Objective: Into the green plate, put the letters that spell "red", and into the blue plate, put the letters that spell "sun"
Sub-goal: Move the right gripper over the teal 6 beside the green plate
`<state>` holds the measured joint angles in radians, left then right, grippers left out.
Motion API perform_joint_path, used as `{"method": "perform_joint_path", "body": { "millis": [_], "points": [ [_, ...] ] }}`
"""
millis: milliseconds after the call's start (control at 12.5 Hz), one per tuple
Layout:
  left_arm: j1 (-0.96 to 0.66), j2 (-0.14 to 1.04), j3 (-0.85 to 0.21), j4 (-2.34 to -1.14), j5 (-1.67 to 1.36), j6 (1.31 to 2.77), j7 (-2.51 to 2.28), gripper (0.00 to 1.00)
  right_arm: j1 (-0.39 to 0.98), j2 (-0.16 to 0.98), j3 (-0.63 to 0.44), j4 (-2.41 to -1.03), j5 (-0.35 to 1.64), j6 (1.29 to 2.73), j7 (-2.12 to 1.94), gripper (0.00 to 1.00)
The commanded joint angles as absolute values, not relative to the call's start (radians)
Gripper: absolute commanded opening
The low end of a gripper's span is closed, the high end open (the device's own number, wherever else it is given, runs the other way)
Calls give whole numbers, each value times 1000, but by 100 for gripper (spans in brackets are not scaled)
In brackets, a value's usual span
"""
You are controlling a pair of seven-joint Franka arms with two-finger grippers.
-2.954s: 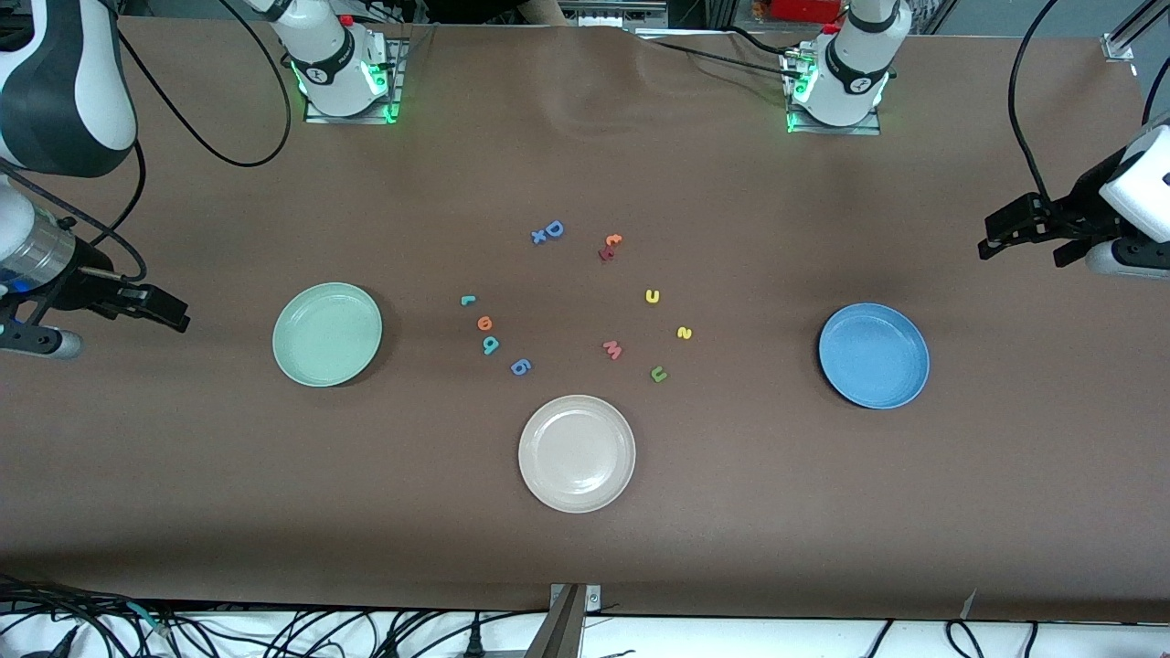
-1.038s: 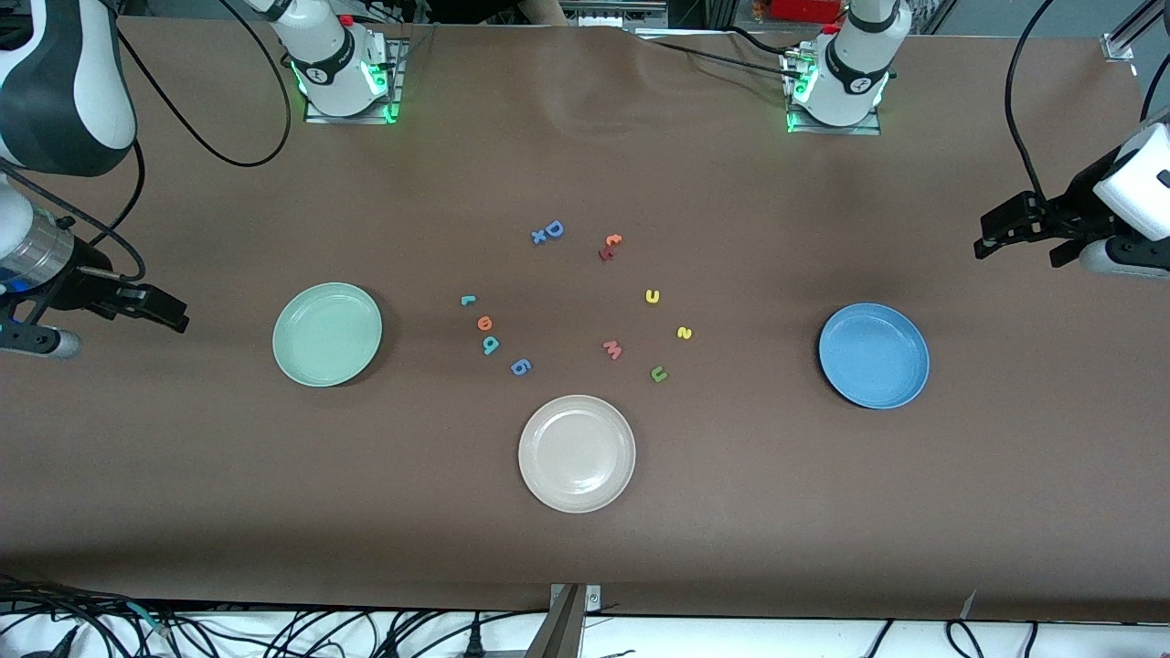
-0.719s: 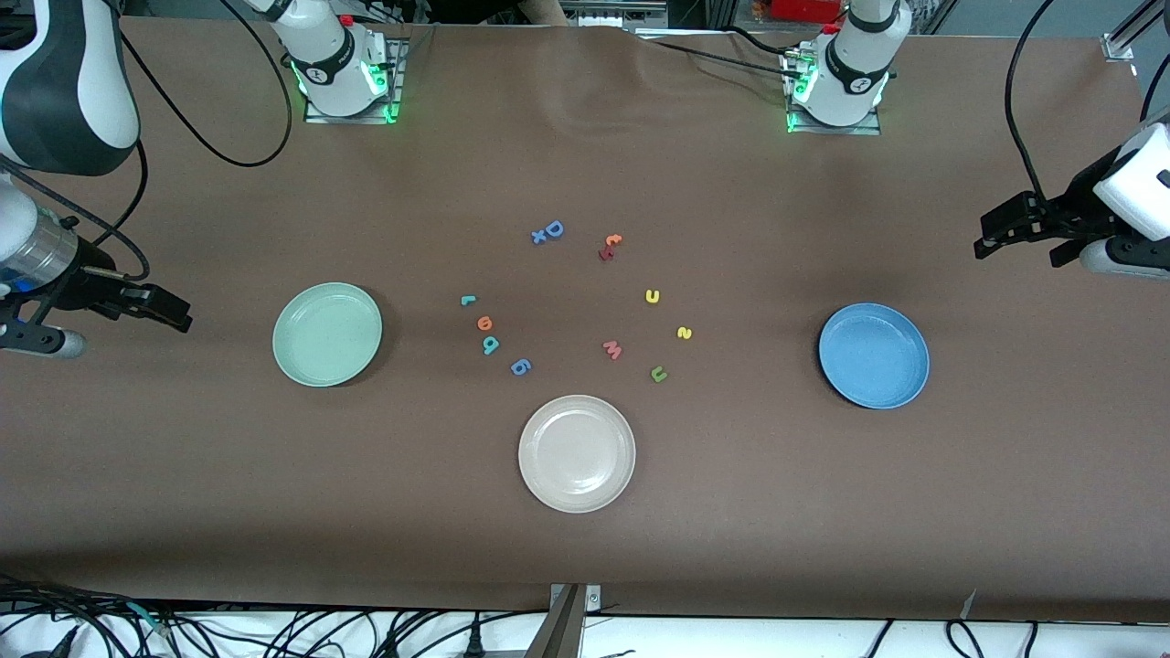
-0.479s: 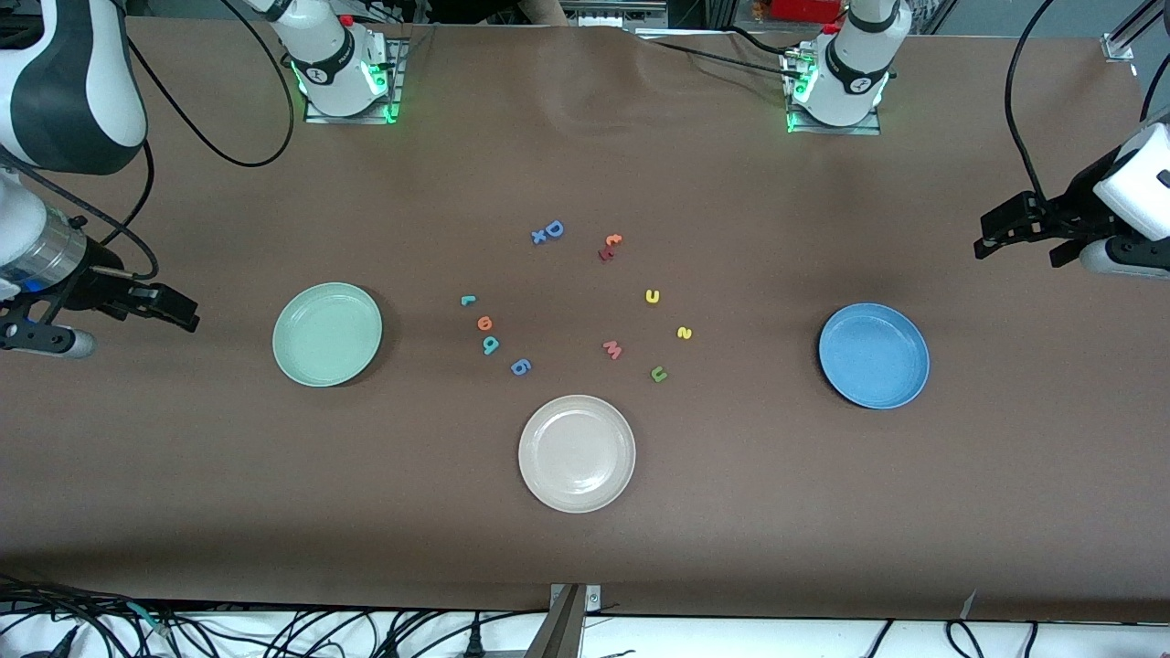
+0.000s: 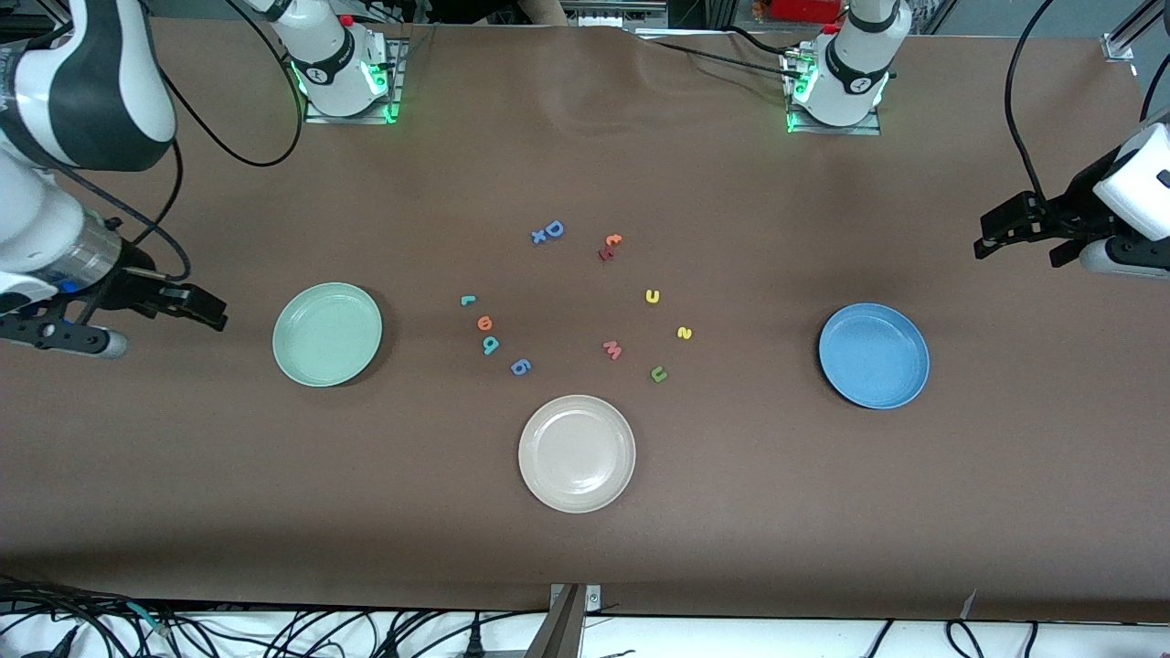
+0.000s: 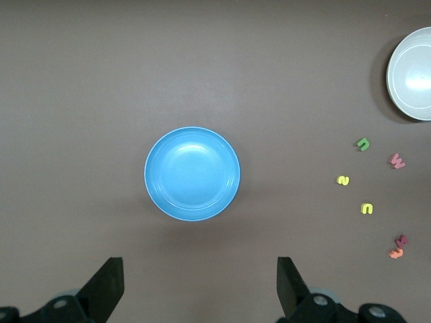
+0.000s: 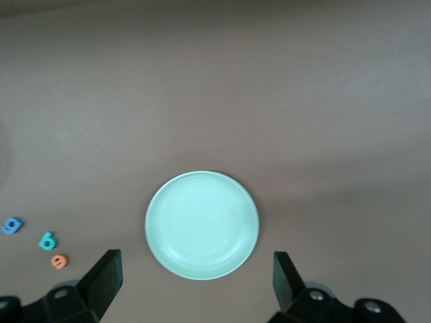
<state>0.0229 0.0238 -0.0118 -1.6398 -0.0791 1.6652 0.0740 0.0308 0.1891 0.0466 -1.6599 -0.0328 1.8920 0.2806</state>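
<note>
From across the table, the teal r (image 5: 467, 300), orange e (image 5: 484, 323), teal d (image 5: 491, 344), yellow u (image 5: 653, 295), yellow s (image 5: 685, 333) and green n (image 5: 658, 373) lie between the green plate (image 5: 326, 334) and blue plate (image 5: 873, 355) (both bare). The left gripper (image 5: 990, 236) hangs over the table at its arm's end. The left wrist view shows its fingers (image 6: 108, 282) spread above the blue plate (image 6: 192, 173). The right wrist view shows the right gripper (image 7: 195, 282) gaping over the green plate (image 7: 202, 224).

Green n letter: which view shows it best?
The left wrist view, slightly: the green n lies unobstructed on the bare table near the cream plate. The front view shows it too, just as small, between the pink letter and the blue plate. The right wrist view misses it.
</note>
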Motion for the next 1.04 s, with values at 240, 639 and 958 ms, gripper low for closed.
{"method": "perform_joint_path", "body": {
  "millis": [240, 639, 958],
  "points": [
    [17, 32, -11, -1614, -54, 1644, 75, 100, 69, 204, 181, -1716, -21, 1904, 587, 99],
    [18, 34, -11, -1614, -54, 1641, 75, 100, 282, 385, 181, -1761, -26, 2133, 873, 99],
    [18, 34, -11, -1614, -54, 1641, 75, 100, 345, 471, 178, -1772, -63, 2225, 877, 99]
  ]
}}
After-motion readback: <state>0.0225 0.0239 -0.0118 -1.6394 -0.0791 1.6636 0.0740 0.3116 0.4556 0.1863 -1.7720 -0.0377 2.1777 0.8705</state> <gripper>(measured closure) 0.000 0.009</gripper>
